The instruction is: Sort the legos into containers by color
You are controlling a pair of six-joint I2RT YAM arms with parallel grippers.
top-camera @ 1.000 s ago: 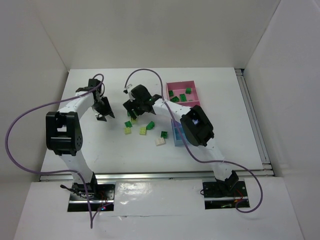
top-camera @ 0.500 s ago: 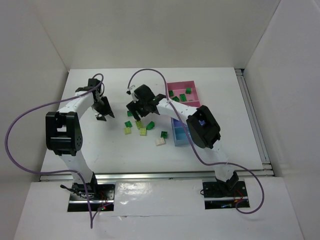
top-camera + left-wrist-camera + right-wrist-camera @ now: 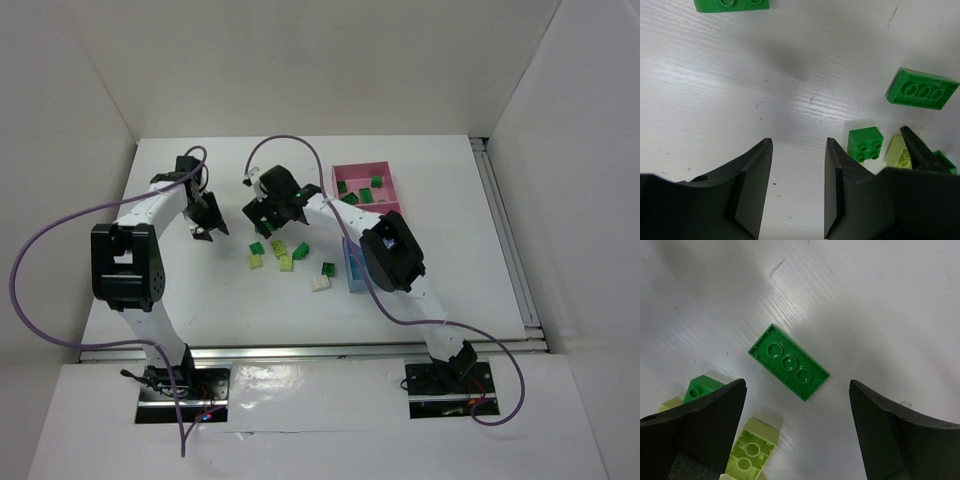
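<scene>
While your left gripper [image 3: 799,150] is keeping its narrow, empty gap over bare worktop [image 3: 440,200] left of the loose legos [image 3: 285,255], your right gripper [image 3: 797,390] is spreading its jaws wider than a moment ago. It is hanging, holding nothing, over an upturned dark green brick [image 3: 789,362] near the worktop's middle. You are probably lining up a pick. The pink bin [image 3: 392,178], toward the far right, is already holding green bricks.

Robotics lab test cell: white panel walls [image 3: 80,100] on 3 sides, white table [image 3: 440,200], 2 robot arms [image 3: 125,265] bolted to base plates [image 3: 183,395], purple cables [image 3: 289,139], alu rail [image 3: 300,350].
</scene>
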